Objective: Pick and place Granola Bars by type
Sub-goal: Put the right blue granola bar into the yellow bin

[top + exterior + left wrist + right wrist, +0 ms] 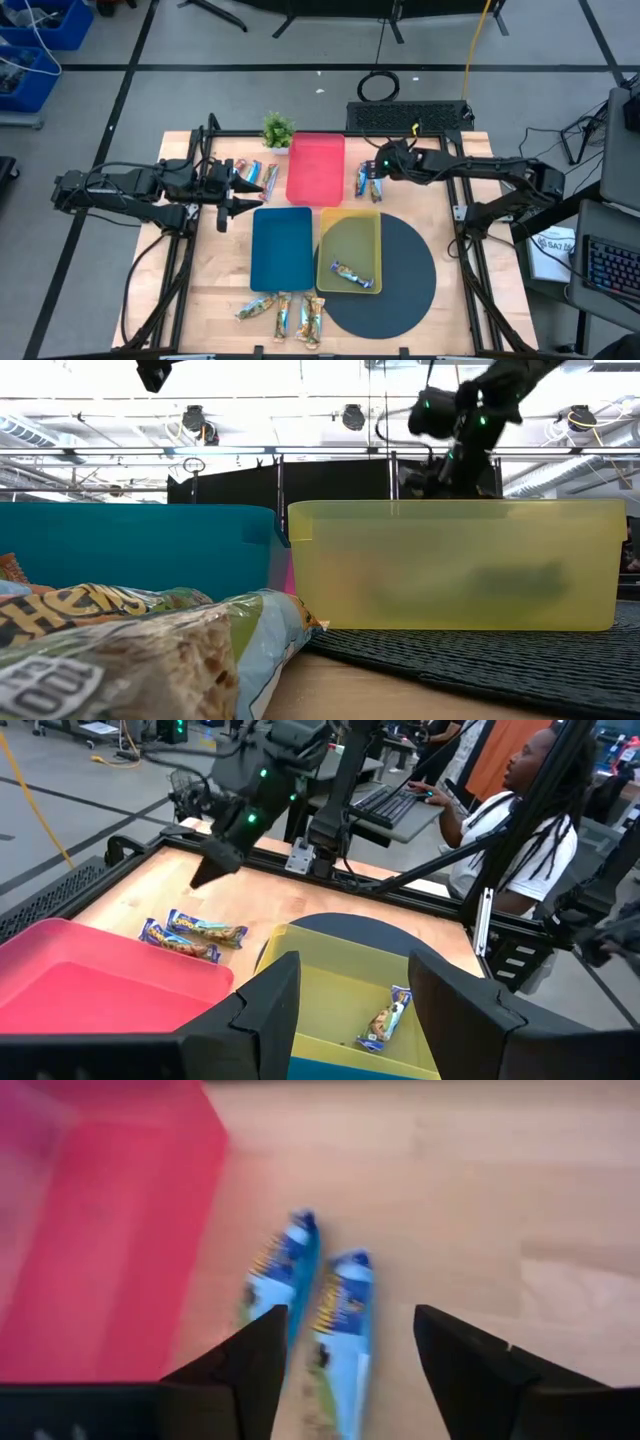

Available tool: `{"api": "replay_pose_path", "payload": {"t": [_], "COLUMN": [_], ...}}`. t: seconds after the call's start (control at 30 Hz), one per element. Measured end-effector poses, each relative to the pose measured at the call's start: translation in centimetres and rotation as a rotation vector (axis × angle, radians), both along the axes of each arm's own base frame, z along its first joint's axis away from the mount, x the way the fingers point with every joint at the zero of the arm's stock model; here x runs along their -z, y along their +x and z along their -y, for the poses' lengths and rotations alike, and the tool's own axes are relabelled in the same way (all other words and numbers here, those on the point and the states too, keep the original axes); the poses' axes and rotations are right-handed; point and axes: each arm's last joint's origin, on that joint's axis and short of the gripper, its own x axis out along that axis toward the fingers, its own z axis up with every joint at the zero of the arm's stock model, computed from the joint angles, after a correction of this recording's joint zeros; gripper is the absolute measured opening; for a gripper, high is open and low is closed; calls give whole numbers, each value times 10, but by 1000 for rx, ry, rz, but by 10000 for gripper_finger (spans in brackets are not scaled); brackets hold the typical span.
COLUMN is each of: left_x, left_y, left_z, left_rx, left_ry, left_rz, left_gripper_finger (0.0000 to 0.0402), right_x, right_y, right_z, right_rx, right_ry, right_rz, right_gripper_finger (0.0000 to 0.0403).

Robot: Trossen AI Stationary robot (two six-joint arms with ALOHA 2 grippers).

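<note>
Hovering open-fingered, your right gripper (345, 1355) sits above two blue Granola Bars (340, 1320) on the desk (440, 205) beside the red tray (316, 170); centre on one bar alone. Left gripper (232, 208) waits, fingers apart.

Glossy wrapped Granola Bars (340, 1330), wood table (210, 275)

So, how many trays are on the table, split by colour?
red tray: 1
blue tray: 1
yellow tray: 1
Total: 3
</note>
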Motion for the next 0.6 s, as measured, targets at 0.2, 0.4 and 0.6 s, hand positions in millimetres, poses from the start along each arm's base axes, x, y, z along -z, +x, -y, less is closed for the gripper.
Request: {"api": "replay_pose_path", "payload": {"t": [0.2,0.4,0.6], "left_x": [0,0,0], "left_y": [0,0,0], "left_z": [0,0,0], "left_rx": [1,1,-1], "left_ry": [5,5,-11], "left_rz": [0,-1,-2], "left_gripper_finger": [191,191,191], "right_x": [24,48,70], "right_y": [-8,-5,7], "right_z": [1,-2,1], "right_rx": [1,0,-14], "right_ry": [19,53,130], "right_rz": [40,54,72], "right_gripper_finger": [233,230,227]}}
